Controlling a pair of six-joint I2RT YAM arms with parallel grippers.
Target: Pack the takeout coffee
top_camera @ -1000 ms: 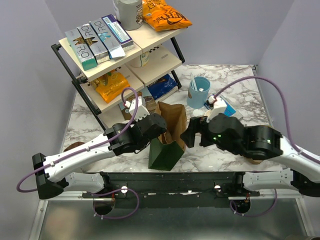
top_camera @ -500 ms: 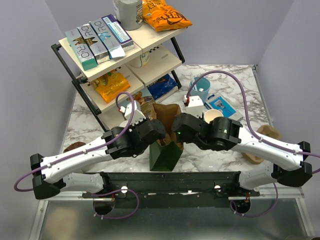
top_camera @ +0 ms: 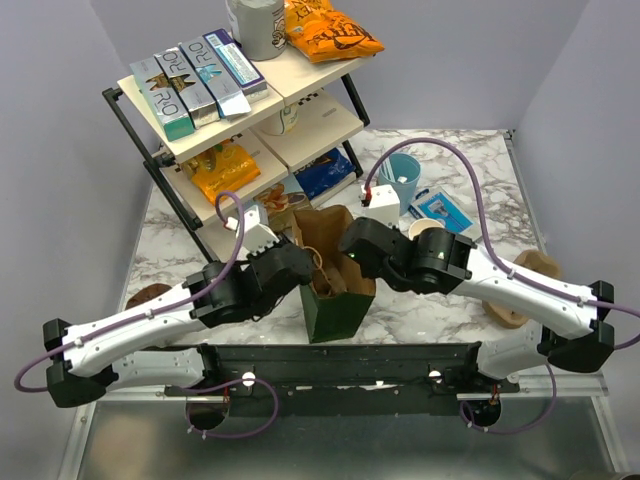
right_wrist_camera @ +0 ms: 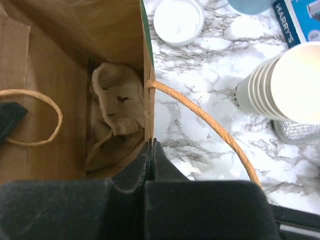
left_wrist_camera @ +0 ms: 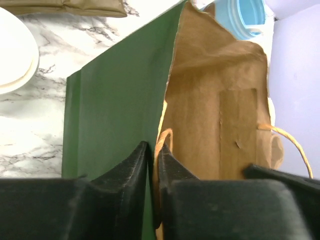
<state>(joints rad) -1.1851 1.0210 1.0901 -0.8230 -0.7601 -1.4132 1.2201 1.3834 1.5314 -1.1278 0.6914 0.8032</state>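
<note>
The green paper bag (top_camera: 335, 300) stands open mid-table, brown inside (right_wrist_camera: 60, 75), with a moulded brown cardboard cup holder at its bottom. My left gripper (top_camera: 308, 268) straddles the bag's left wall (left_wrist_camera: 110, 110). Its jaws (left_wrist_camera: 154, 147) are slightly apart, with the wall and the twine handle between them. My right gripper (top_camera: 347, 262) is shut on the bag's right wall rim (right_wrist_camera: 151, 145). The takeout coffee (right_wrist_camera: 178, 20), seen by its round white lid, stands on the marble just beyond the bag. The right wrist hides it in the top view.
A stack of lidless cream cups (top_camera: 428, 232) and a light blue cup (top_camera: 400, 180) stand right of the bag. The shelf rack (top_camera: 230, 110) rises at back left. A blue box (top_camera: 440, 210) lies near the cups. A white round rim (left_wrist_camera: 15, 55) shows left of the bag.
The right arm swung left to the bag and its jaws closed on the right rim. The left jaws loosened slightly on the left wall. The bag now stands more upright and open.
</note>
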